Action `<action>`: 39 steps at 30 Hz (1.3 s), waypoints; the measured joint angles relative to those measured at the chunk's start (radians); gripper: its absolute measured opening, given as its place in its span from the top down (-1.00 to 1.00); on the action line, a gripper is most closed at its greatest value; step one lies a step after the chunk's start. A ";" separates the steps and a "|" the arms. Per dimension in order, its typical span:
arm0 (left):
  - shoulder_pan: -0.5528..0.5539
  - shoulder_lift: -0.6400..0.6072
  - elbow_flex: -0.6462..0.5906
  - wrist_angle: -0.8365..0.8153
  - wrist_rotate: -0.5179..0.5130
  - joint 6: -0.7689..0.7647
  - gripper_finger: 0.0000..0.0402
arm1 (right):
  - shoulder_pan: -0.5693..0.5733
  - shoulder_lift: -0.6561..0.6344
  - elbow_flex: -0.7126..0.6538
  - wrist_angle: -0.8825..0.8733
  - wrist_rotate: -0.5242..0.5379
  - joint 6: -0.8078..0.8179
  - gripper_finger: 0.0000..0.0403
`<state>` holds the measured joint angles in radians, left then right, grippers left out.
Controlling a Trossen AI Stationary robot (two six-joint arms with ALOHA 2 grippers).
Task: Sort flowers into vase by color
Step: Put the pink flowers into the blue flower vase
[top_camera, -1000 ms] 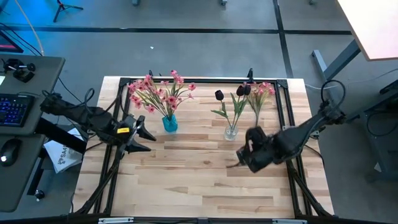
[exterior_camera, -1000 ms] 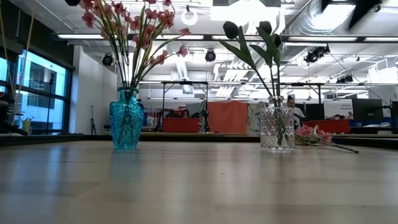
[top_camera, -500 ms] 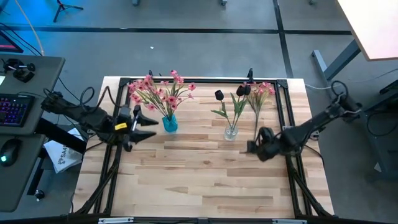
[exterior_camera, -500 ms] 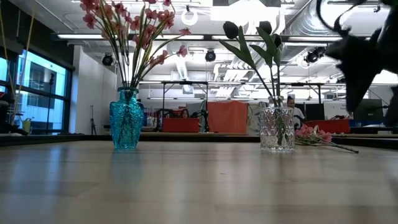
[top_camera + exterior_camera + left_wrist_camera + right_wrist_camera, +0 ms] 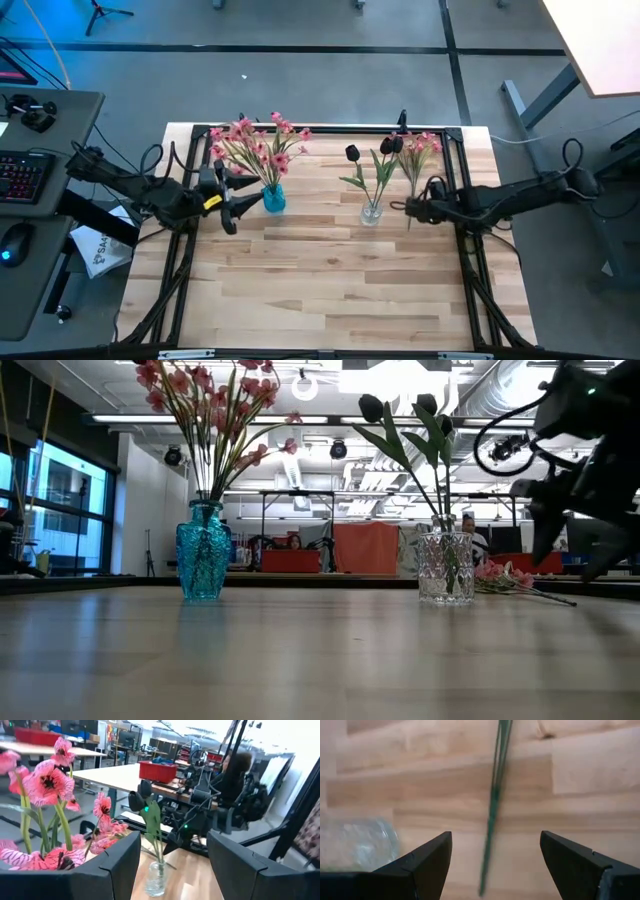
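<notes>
Now your right end effector (image 5: 410,208), fingers apart, sits over the loose pink flower's stem (image 5: 495,800), which runs lengthwise between them. Your left end effector (image 5: 240,195), also spread, waits beside the blue vase (image 5: 273,198).

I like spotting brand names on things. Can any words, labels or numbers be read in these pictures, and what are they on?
"SA...": only these letters read, on a white printed sheet lying left of the table; the rest is cut off.
Yellow tag on the left gripper: too small to read.
Keyboard keys: too small to read.
Vases and flowers: no text.
</notes>
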<state>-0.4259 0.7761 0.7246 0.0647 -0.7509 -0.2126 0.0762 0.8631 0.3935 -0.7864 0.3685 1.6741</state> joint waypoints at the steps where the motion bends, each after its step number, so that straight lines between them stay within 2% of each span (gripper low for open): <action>1: 0.000 0.003 0.000 0.001 -0.001 0.021 -0.06 | -0.021 0.007 -0.003 0.022 0.005 -0.006 -0.48; 5: 0.000 0.002 0.000 0.003 -0.017 0.077 -0.06 | -0.101 0.066 -0.005 0.068 0.044 -0.033 -0.41; 9: 0.000 -0.005 0.000 0.010 -0.046 0.077 -0.06 | -0.177 0.140 -0.005 0.067 0.076 -0.041 -0.25; 16: 0.000 -0.011 0.000 0.009 -0.045 0.102 -0.06 | -0.256 0.247 -0.005 0.193 0.071 -0.144 0.01; 28: 0.000 -0.011 0.000 0.008 -0.045 0.094 -0.06 | -0.324 0.367 -0.001 0.266 0.072 -0.249 0.13; 31: 0.000 -0.011 0.000 0.009 -0.045 0.093 -0.06 | -0.325 0.373 -0.001 0.250 0.063 -0.276 0.30; 36: -0.001 -0.017 0.000 0.020 0.015 0.084 -0.06 | -0.325 0.365 -0.003 0.227 0.054 -0.303 0.87; 39: -0.002 -0.023 0.000 0.056 0.017 0.089 -0.06 | -0.327 0.332 -0.001 0.230 0.013 -0.341 0.93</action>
<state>-0.4274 0.7530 0.7242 0.1204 -0.7342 -0.1238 -0.2505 1.1949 0.3924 -0.5563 0.3813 1.3333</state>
